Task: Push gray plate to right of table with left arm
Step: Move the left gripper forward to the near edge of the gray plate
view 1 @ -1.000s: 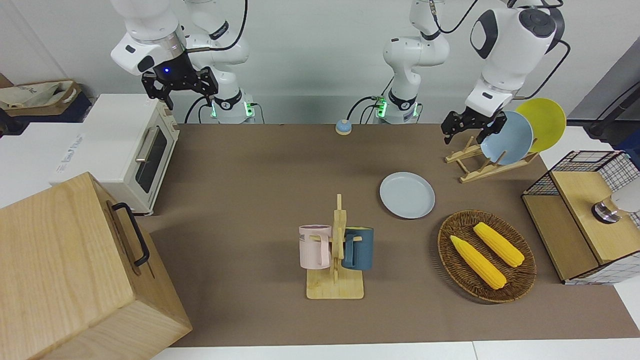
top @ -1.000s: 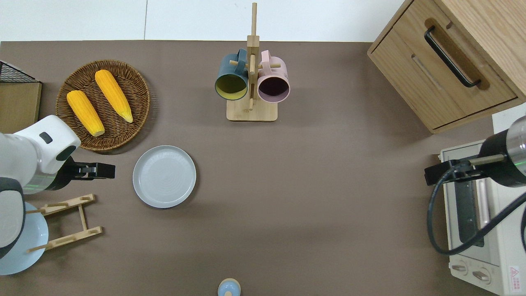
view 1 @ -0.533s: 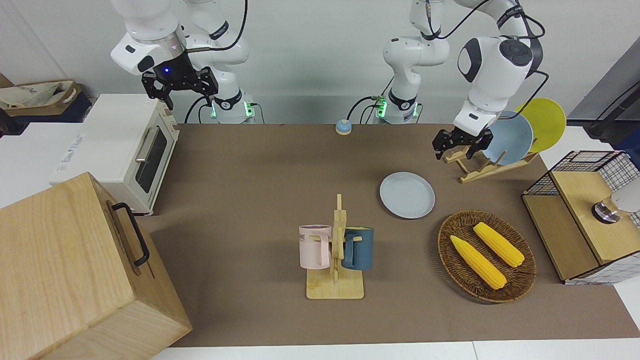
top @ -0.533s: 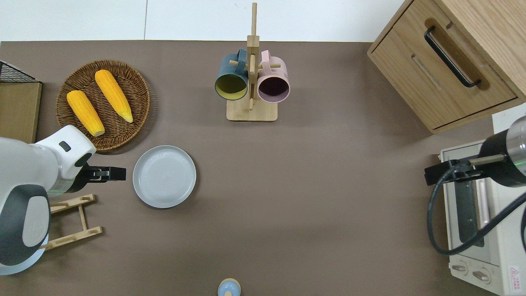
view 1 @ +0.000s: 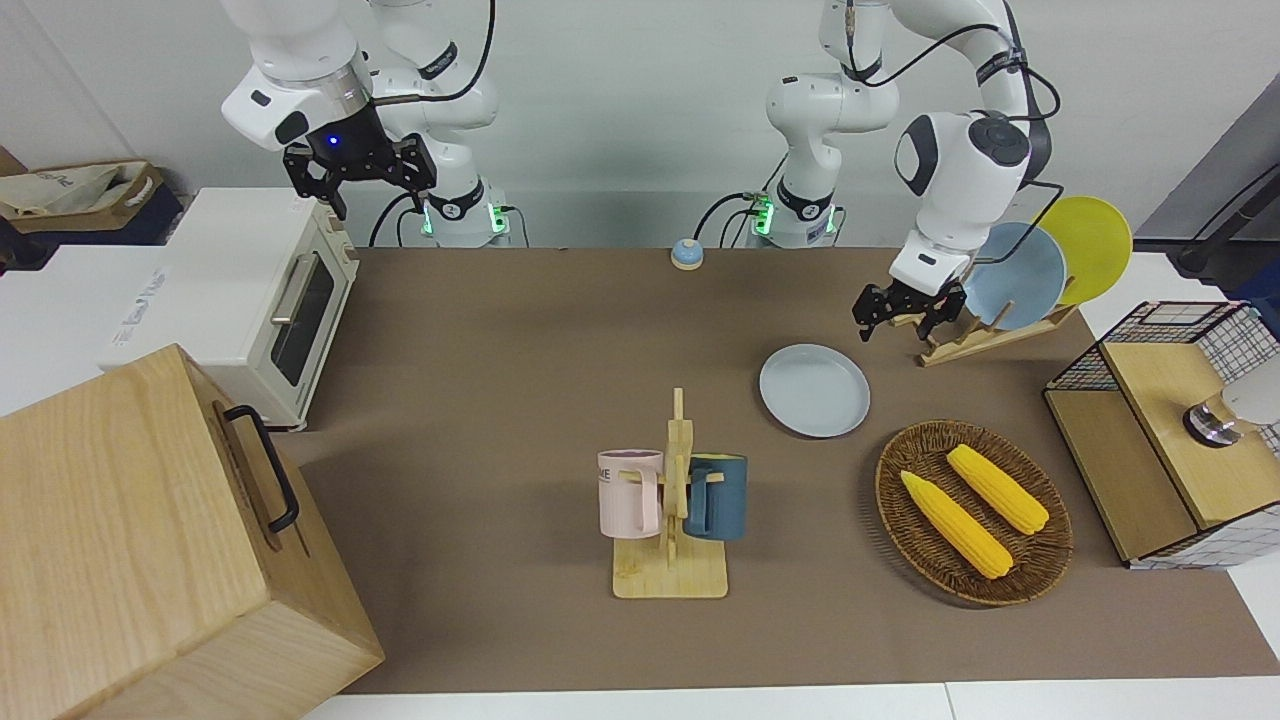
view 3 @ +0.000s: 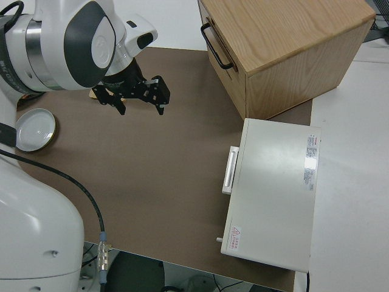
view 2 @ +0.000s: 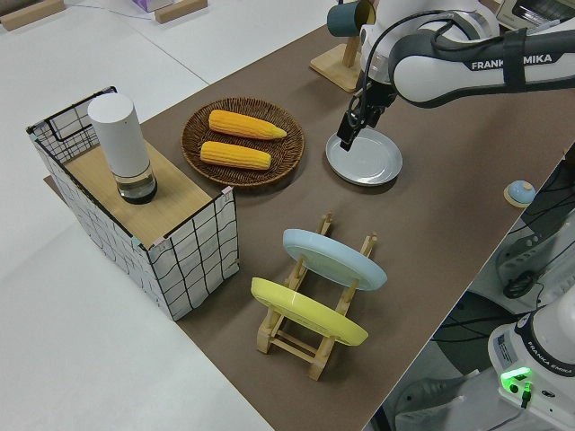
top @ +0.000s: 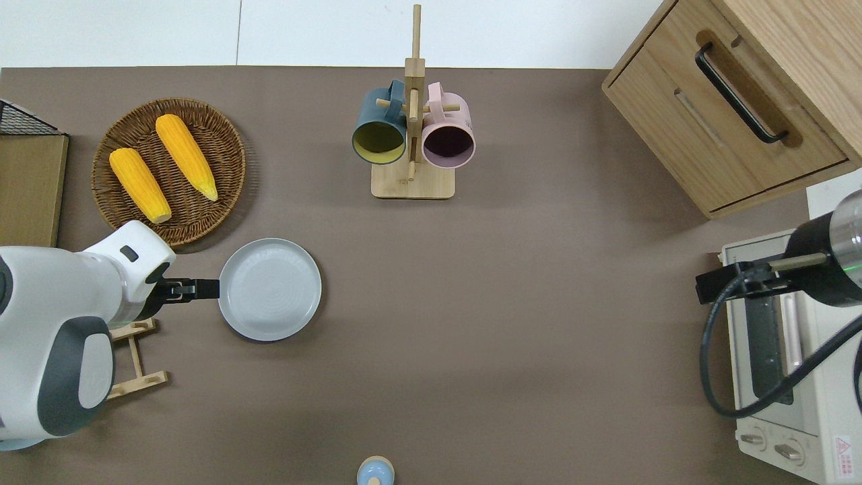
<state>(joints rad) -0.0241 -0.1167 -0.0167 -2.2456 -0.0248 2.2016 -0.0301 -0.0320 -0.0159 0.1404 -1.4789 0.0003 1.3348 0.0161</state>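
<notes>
The left gripper (top: 202, 289) is still coming down toward the gray plate (top: 270, 288), at its rim on the left arm's side; its fingers are open, and they hold nothing. The push has not begun: the plate lies near the basket of corn (top: 169, 172), with bare table (top: 512, 323) toward the right arm's end. The mug stand (top: 413, 135) is farther from the robots, off that path. The right arm is parked.

— What sort of place is this?
— A robotics lab staged as a kitchen: two white arms bolted at a mat-covered surface (view 1: 480, 330), with a toaster oven (view 1: 262, 300), mug rack (view 1: 672, 520) and corn basket (view 1: 973, 512) as props.
</notes>
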